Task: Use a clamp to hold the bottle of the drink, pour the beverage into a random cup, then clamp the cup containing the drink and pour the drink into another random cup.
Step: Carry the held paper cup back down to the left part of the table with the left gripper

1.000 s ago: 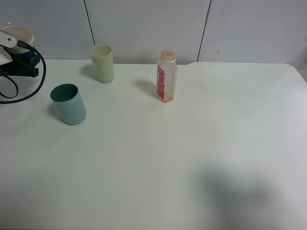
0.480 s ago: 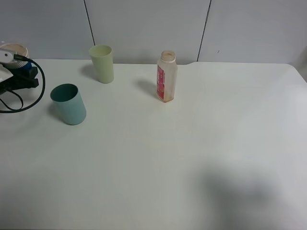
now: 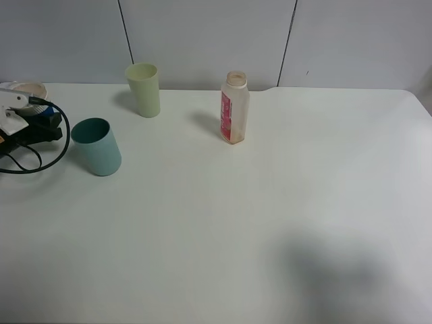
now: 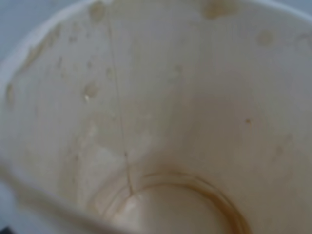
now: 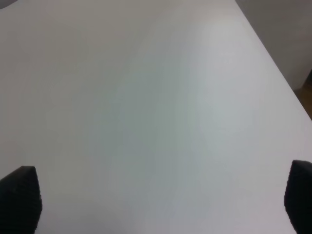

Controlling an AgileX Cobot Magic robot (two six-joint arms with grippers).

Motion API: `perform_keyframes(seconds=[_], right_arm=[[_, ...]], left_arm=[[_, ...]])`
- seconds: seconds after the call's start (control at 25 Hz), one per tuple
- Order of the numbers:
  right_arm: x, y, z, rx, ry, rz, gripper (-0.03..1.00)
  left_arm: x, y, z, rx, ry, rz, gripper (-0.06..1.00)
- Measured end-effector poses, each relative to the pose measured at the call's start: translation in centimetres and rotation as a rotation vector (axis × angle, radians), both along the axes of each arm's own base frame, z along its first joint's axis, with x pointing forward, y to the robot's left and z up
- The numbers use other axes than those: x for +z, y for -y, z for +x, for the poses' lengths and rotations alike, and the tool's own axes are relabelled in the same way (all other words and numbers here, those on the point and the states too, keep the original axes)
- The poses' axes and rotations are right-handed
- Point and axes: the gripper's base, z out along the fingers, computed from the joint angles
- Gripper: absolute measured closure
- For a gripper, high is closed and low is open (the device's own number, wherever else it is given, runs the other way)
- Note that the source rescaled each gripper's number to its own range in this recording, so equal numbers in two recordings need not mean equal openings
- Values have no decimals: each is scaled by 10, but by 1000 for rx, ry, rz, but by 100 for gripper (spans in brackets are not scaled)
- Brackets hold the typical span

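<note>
The left gripper (image 3: 30, 115) is at the far left edge of the table (image 3: 270, 223), and its jaws are squeezed shut on the paper cup (image 3: 27, 89). The cup has a white rim and a bit of blue on its side. It is held upright, just beside the teal cup (image 3: 96, 146). From the left wrist camera you look right down into the paper cup (image 4: 161, 117). Its inside is tan, with brown spots and drips on the wall and a thin brown ring around the bottom. No puddle of drink can be seen in it, only stains.

The teal cup stands just to the right of the left gripper, close to it but not touching. It is plain, dark green inside. Farther back from the gripper stands a pale green cup (image 3: 143, 89), near the back edge of the table.

Well to the right of the gripper stands the bottle (image 3: 234, 108), upright, with no cap on. It is see-through with a beige neck and a red-pink label with white writing. The writing is too small to read.

From the bottle on, the table is bare and white all the way to its right edge and its front edge.

The right gripper (image 5: 161, 200) shows only in its own camera. Its two black fingertips (image 5: 19, 197) are spread wide apart over bare table, holding nothing, near the table's right edge.
</note>
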Motion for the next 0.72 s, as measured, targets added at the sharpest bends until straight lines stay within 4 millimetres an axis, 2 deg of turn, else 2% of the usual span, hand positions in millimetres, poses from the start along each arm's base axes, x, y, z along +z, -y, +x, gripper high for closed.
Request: perform_keyframes(seconds=[0.28, 0.72], right_arm=[[0, 0, 0, 0, 0, 0, -3], [0, 0, 0, 0, 0, 0, -3]], left_arm=[[-18, 0, -3, 11, -33, -24, 93], [-20, 0, -3, 19, -19, -29, 94]])
